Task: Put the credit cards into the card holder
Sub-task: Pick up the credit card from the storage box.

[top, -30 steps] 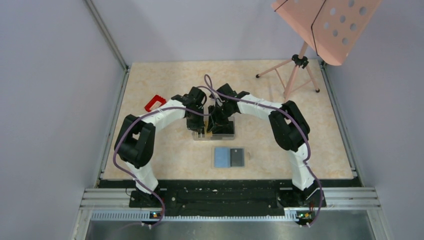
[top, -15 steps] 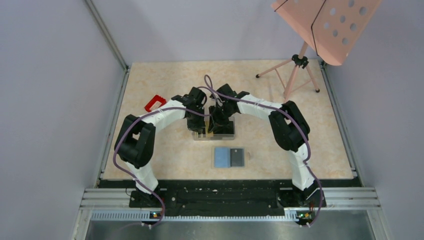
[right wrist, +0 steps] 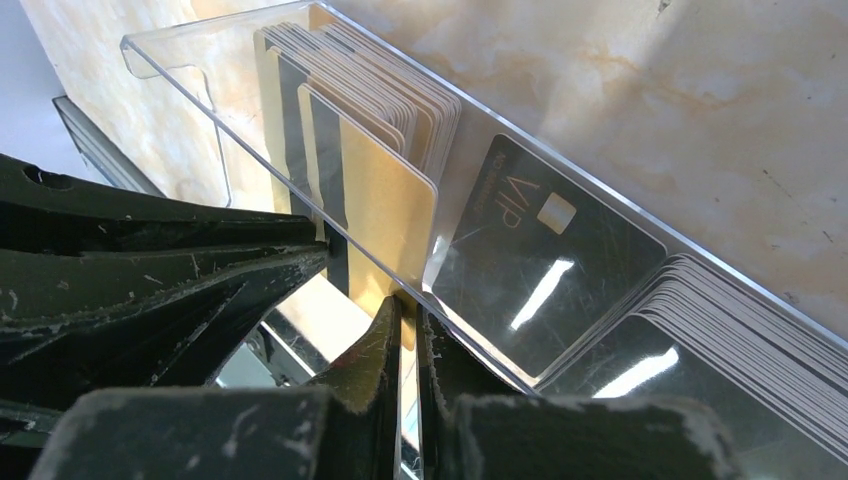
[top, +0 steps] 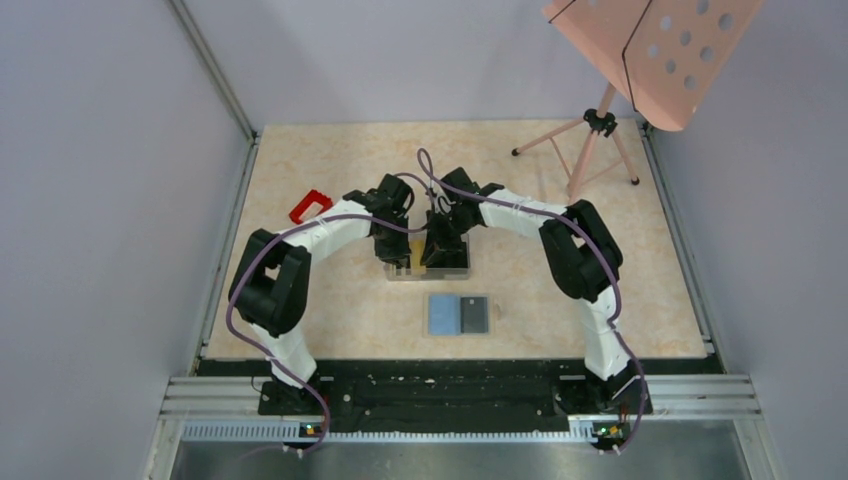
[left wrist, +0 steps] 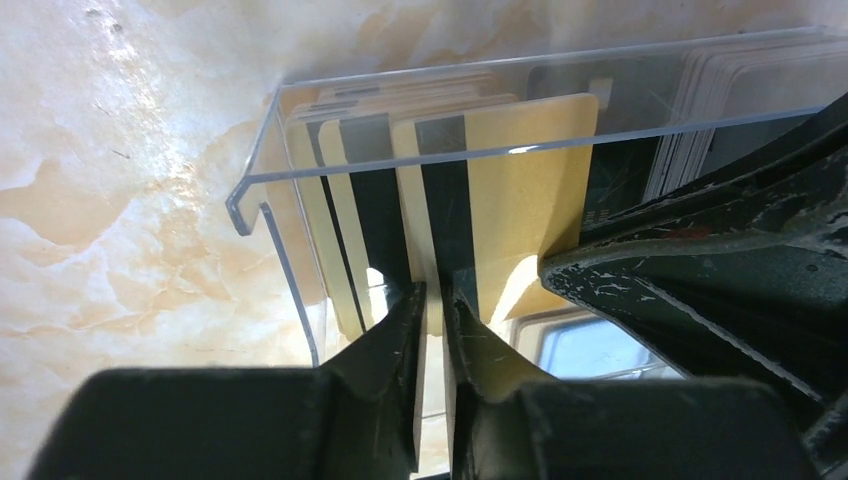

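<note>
The red frame (top: 310,206) lies far left on the table (top: 330,300), apart from the work. Right of it, the left gripper (left wrist: 432,310) reaches into the left end of the box (left wrist: 262,190). Its jaws are almost closed on the top edge of a gold card (left wrist: 525,190), beside that card's black stripe. This card stands upright at the front of a row of gold and black cards (left wrist: 345,200) packed behind it.

The right gripper (right wrist: 405,315) meets the same spot from the other side. Its jaws are also down to a thin slit, astride the place where the gold card's corner and the box wall come together. I cannot tell whether it clamps the card, the wall or both. Further right in the box, a black VIP card (right wrist: 540,250) leans flat and a thick stack (right wrist: 740,330) fills the right end.

Nearer the arm bases and slightly right, the wallet (top: 441,314) lies open with its blue lining up, well apart from the box. A dark card (top: 473,314) sits on its right half. I cannot tell whether that card is tucked into a slot or only lying there.

By my reading the task is at an early stage. At most one card has reached the wallet, one is being drawn out, and nearly all the others are in the box. The pink stand (top: 600,125) at far right plays no part.
</note>
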Tool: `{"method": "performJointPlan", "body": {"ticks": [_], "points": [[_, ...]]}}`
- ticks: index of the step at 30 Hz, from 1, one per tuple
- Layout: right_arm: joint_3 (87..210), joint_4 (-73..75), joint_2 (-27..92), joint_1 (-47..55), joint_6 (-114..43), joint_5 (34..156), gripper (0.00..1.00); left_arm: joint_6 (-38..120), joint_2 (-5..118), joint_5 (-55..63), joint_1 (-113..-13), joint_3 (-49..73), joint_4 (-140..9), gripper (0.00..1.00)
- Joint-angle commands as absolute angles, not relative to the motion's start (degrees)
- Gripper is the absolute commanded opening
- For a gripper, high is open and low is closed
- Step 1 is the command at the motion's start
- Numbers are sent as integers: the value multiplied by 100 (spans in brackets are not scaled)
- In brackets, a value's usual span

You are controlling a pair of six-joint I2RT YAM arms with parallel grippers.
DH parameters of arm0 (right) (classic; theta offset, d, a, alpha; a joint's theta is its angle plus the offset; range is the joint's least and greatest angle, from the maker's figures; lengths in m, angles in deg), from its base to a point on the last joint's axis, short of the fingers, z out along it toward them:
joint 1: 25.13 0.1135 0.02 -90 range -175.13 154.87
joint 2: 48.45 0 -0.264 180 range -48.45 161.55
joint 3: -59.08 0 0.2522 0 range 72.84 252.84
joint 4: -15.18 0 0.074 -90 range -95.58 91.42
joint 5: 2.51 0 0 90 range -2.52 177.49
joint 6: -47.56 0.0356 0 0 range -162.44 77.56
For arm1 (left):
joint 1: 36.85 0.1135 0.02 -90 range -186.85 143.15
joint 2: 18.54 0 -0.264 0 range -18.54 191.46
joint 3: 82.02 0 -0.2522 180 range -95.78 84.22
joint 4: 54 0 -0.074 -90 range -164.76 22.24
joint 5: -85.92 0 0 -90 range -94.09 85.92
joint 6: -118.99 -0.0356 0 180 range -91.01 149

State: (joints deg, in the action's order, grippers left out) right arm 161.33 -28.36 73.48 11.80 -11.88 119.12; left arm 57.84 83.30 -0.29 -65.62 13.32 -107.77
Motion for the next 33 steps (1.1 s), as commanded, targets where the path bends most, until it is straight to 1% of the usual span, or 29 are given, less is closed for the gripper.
{"method": "performJointPlan", "body": {"ticks": [1, 4, 7, 16, 24, 29, 33], "points": [[16017, -2837, 7103, 1133, -1234, 11604, 0, 5876, 8177, -30, -6638, 1432, -10883, 21], [16023, -2832, 6895, 1118, -1213, 11666, 0, 5986, 7954, 56, -6610, 1457, -10775, 27], [16043, -2850, 6705, 1105, -1213, 11697, 0, 6122, 7648, 345, -6479, 1522, -10629, 30], [16064, -2951, 6243, 987, -1270, 11932, 0, 6493, 6682, 1193, -6102, 1908, -10054, 34], [15995, -3040, 5989, 910, -1353, 12103, 0, 7265, 6023, 2682, -5493, 3098, -8351, 36], [15723, -2728, 5632, 719, -1095, 12439, 0, 7581, 5797, 2965, -5346, 3462, -7755, 36], [15701, -2693, 5428, 590, -962, 12653, 0, 8108, 5595, 3295, -5209, 3934, -6663, 37]]}}
